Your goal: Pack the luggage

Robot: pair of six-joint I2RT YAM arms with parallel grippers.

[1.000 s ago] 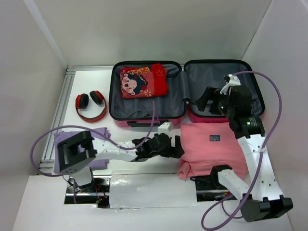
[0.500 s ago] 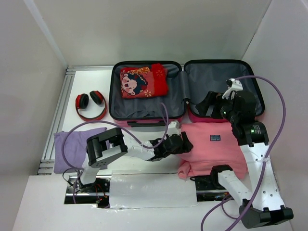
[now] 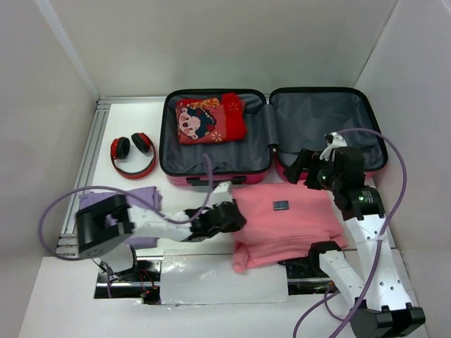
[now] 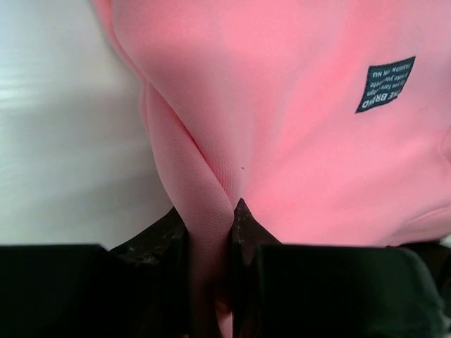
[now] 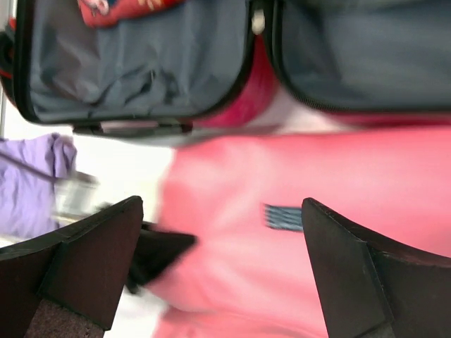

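Note:
The luggage (image 3: 204, 156) lies open at the back, grey lining up, with a folded red cartoon-print cloth (image 3: 209, 120) in its left half; its right half holds nothing. A folded pink sweater (image 3: 282, 225) with a small dark label (image 4: 384, 84) lies on the table in front of it. My left gripper (image 3: 236, 215) is shut on a pinched fold at the sweater's left edge (image 4: 209, 225). My right gripper (image 3: 299, 165) hangs open above the luggage's front rim and the sweater (image 5: 222, 211), holding nothing.
Red headphones (image 3: 132, 155) lie left of the luggage. A purple cloth (image 3: 144, 201) lies at the front left, partly under my left arm. White walls close in the table on three sides.
My left gripper has closed on the sweater's edge and dragged the sweater leftward. My right gripper has come forward from over the luggage's right half, still open.

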